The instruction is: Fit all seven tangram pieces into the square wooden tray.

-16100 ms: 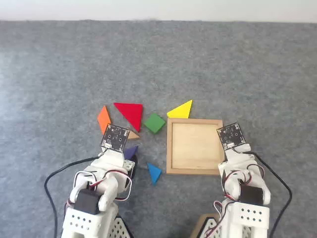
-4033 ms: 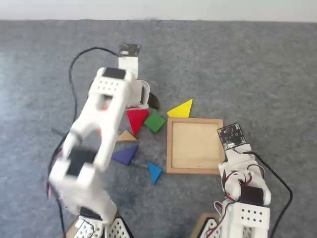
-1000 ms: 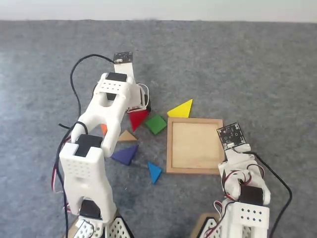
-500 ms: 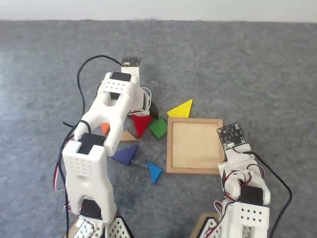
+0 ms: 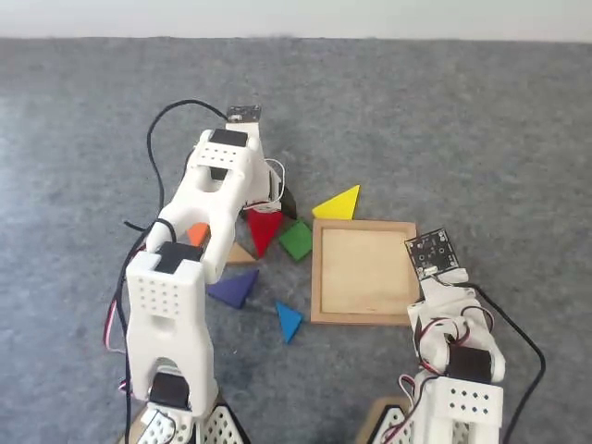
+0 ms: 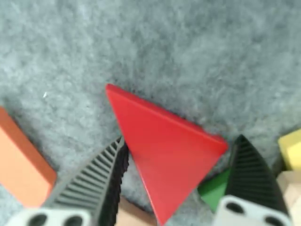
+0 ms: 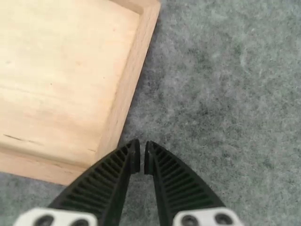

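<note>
The large red triangle [image 5: 263,228] [image 6: 164,146] lies flat on the grey mat left of the square wooden tray [image 5: 319,273]. My left gripper [image 5: 267,213] [image 6: 180,141] straddles it, with one finger against a long edge and the other against a corner. The green square [image 5: 296,239] [image 6: 214,190] touches the red piece on the tray side. The yellow triangle [image 5: 339,203] sits just beyond the tray. Orange parallelogram [image 5: 197,234], tan triangle [image 5: 239,254], purple triangle [image 5: 233,289] and blue triangle [image 5: 289,321] lie on the mat. My right gripper [image 7: 142,156] is shut over the mat beside the tray's wall [image 7: 127,99].
The left arm [image 5: 208,213] stretches over the orange and tan pieces and hides part of them. The right arm [image 5: 435,254] sits at the tray's right edge. Open grey mat surrounds the cluster, widest at the far side and far right.
The left gripper has slid right toward the tray with the red triangle, which nudged the green square slightly toward the tray. The right arm has not moved.
</note>
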